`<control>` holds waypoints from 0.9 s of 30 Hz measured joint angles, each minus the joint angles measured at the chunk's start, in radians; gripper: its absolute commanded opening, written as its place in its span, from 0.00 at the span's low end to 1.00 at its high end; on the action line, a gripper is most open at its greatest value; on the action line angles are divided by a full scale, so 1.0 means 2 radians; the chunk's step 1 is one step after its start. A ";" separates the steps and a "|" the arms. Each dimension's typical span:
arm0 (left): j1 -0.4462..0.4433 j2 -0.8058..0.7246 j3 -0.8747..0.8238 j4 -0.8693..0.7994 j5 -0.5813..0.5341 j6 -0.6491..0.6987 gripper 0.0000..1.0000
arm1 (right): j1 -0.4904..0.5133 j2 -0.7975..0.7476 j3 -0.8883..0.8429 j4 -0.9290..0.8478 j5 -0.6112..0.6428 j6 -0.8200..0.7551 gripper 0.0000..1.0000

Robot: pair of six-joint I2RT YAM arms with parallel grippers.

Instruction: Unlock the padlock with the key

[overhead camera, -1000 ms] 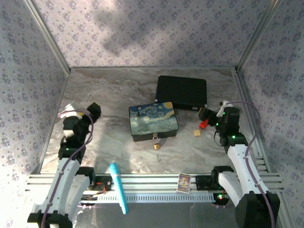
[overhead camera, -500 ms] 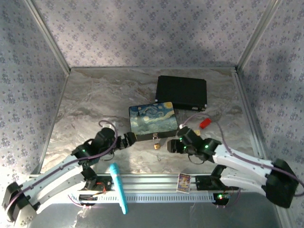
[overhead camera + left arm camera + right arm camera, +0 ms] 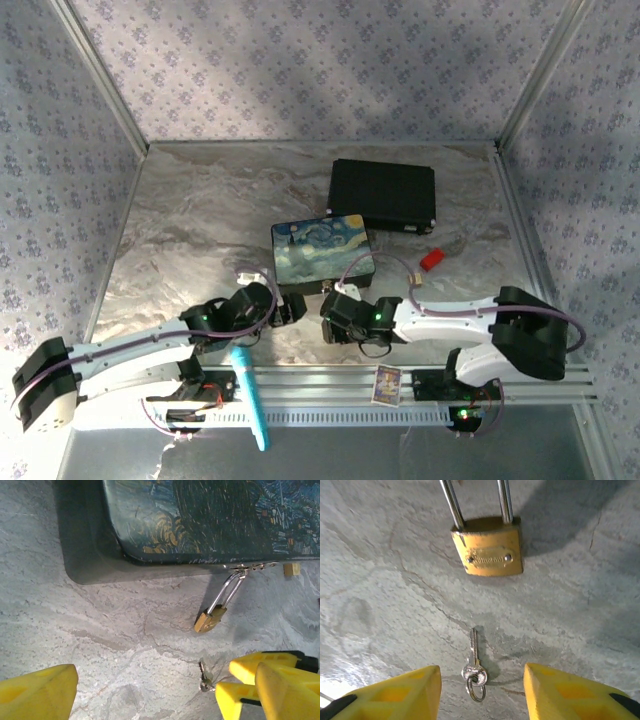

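The right wrist view cuts off the shackle top of the small brass padlock (image 3: 489, 550), and its engraving is too blurred for us to read. The little silver key with a ring (image 3: 474, 664) lies flat on the grey marbled counter (image 3: 380, 580) just beside the padlock, between the fingers (image 3: 395, 695) of the closing right claw (image 3: 481, 674), untouched. The left claw (image 3: 167, 680) gapes wide nearby. The shackle hangs from the latch of the painted starry-night box (image 3: 210, 520); a flat black case (image 3: 383, 193) sits behind it.
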 measured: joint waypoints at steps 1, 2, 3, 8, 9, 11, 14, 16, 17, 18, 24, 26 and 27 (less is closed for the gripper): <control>0.000 0.002 0.000 0.003 -0.002 -0.001 0.91 | 0.002 0.005 0.000 0.000 0.000 0.004 0.44; -0.001 0.006 0.000 0.007 -0.003 -0.002 0.91 | 0.005 0.009 0.000 -0.001 0.000 0.009 0.44; -0.002 0.011 0.001 0.010 -0.003 -0.002 0.91 | 0.006 0.011 0.000 -0.001 0.000 0.011 0.43; -0.006 0.034 0.001 0.017 -0.004 -0.002 0.91 | 0.010 0.014 0.000 0.006 0.002 0.019 0.40; -0.006 0.036 0.001 0.018 -0.005 -0.002 0.91 | 0.010 0.016 0.000 0.008 0.004 0.019 0.39; -0.006 0.042 0.001 0.019 -0.004 -0.004 0.91 | 0.014 0.025 0.003 0.007 0.007 0.020 0.37; -0.006 0.047 0.004 0.017 -0.004 -0.004 0.91 | 0.016 0.035 0.014 -0.005 0.013 0.020 0.34; -0.007 0.047 0.010 0.014 -0.005 -0.004 0.91 | 0.018 0.041 0.017 -0.012 0.018 0.021 0.30; -0.007 0.047 0.014 0.014 -0.005 -0.004 0.91 | 0.020 0.043 0.019 -0.014 0.022 0.023 0.27; -0.008 0.047 0.016 0.014 -0.005 -0.004 0.91 | 0.022 0.044 0.019 -0.017 0.025 0.024 0.25; -0.009 0.047 0.020 0.016 -0.005 -0.004 0.90 | 0.027 0.047 0.023 -0.028 0.041 0.025 0.04; -0.009 0.050 0.020 0.017 -0.005 -0.005 0.88 | 0.026 0.045 0.022 -0.024 0.041 0.023 0.01; -0.009 0.053 0.020 0.019 -0.005 -0.006 0.87 | 0.024 0.045 0.020 -0.019 0.039 0.021 0.00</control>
